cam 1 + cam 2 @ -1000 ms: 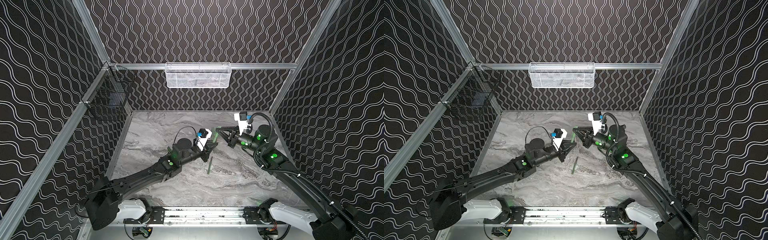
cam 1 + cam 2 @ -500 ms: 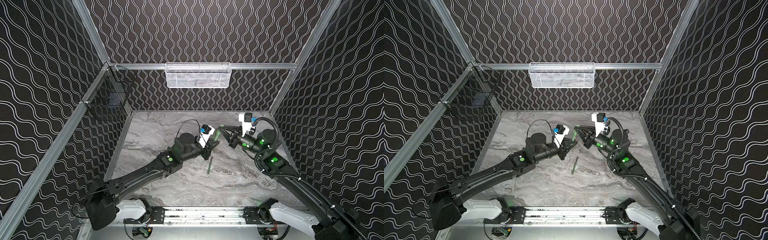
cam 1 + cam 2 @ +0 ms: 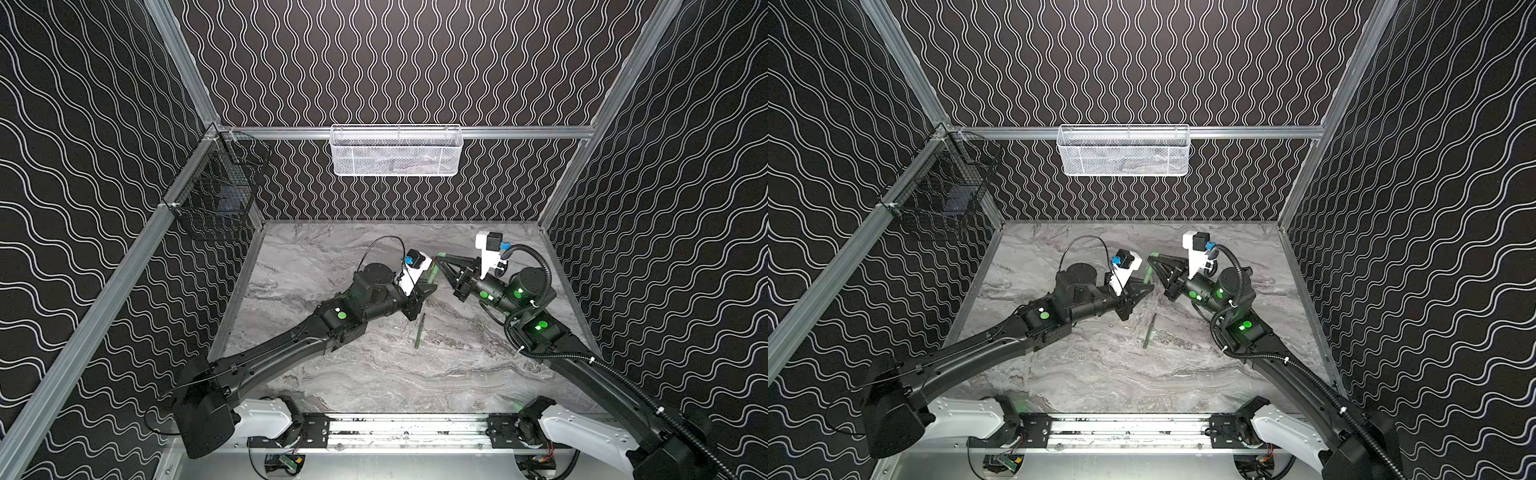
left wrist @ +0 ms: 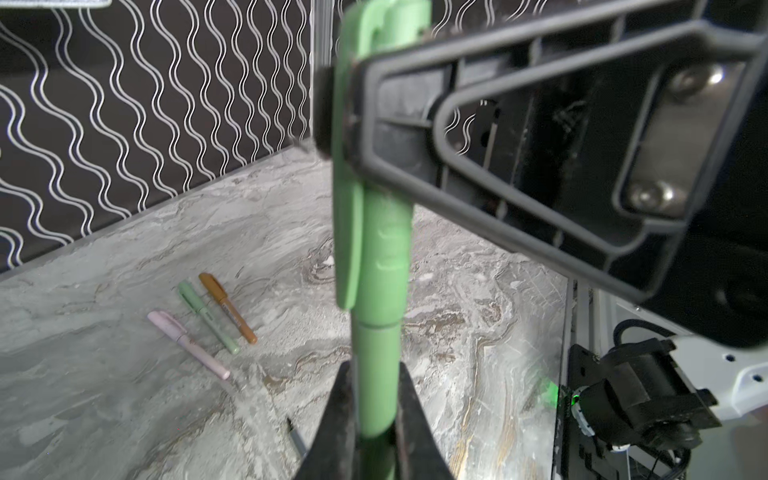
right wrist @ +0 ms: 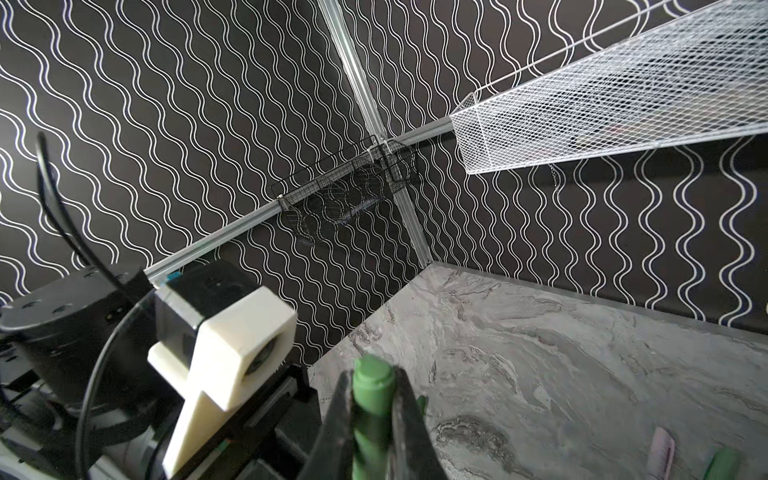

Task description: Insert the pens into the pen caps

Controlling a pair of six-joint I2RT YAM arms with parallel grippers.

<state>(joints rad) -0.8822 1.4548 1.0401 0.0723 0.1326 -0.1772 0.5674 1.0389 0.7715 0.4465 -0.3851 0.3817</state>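
Our left gripper (image 4: pixel 375 376) clamps the green plastic pen barrel (image 4: pixel 376 345), our right gripper (image 5: pixel 371 374) its clipped green cap (image 4: pixel 384 257), aloft toward 12 o'clock of the grey marbled table (image 3: pixel 374 374); pushing off-axis, we could jam them or lose grip.

White mesh basket (image 3: pixel 396 151) and black wire basket (image 3: pixel 216 195), contents unclear

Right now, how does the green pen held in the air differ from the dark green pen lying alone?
The held pen wears its cap; the lying pen shows a bare tip. The held pen is clamped aloft by the left end effector and right end effector; the lying pen rests flat, untouched. Both are green.
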